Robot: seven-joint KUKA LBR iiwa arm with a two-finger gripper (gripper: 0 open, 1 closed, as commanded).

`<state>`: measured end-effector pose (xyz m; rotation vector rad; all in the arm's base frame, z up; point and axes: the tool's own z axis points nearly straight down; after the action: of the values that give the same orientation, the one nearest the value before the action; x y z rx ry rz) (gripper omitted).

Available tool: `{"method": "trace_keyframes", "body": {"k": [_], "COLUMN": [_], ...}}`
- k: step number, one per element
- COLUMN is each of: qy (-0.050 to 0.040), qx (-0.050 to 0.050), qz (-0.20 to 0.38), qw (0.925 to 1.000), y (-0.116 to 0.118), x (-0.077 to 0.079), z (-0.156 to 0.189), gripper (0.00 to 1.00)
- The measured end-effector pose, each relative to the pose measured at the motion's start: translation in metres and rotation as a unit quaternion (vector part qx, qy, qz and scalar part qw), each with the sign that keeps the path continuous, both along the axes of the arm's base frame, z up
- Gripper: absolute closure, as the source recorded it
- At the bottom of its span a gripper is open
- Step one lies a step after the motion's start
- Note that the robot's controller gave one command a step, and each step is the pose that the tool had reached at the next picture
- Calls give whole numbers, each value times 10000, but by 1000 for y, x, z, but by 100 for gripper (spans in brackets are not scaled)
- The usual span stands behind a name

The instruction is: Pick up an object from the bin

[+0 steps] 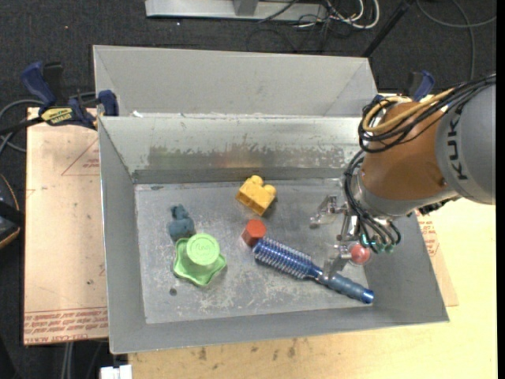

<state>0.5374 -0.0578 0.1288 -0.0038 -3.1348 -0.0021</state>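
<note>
Blue hairbrush (304,267) lies on the floor of the bin (118,235), lower centre-right of the frame. Its long axis runs diagonally, with the bristle head toward the upper left and the smooth handle toward the lower right.

The gripper (335,231) sits just above the handle end, reaching in from the right. Its two metal fingers (344,251) are spread apart with nothing between them, so the hand is open and empty. The lower finger ends right at the brush neck (touching or just short, can't tell).

The fingers line up roughly up-down in the frame, which is crosswise enough to the handle that, by my judgement, a straight drop and close would pinch it.

- Red block (254,231): just beside the bristle head at the upper left, away from the handle, so not in the way.
- Yellow block (257,193): further up, centre of the frame.
- Green cup (198,259) and small teal figure (180,222): left side, well apart from the gripper.
- Small reddish ball (360,253): right beside the gripper; can't tell if it is a robot part or loose.

The right bin wall is near, which is a possible squeeze.
</note>
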Motion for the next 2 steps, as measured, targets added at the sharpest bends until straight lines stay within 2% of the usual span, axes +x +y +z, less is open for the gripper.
{"method": "trace_keyframes", "body": {"k": [1,2], "qy": [-83,-46], "qx": [-15,5], "qz": [313,242], "qw": [9995,9997], "y": [40,67], "x": [-9,-25], "z": [-55,-28], "gripper": [0,0]}}
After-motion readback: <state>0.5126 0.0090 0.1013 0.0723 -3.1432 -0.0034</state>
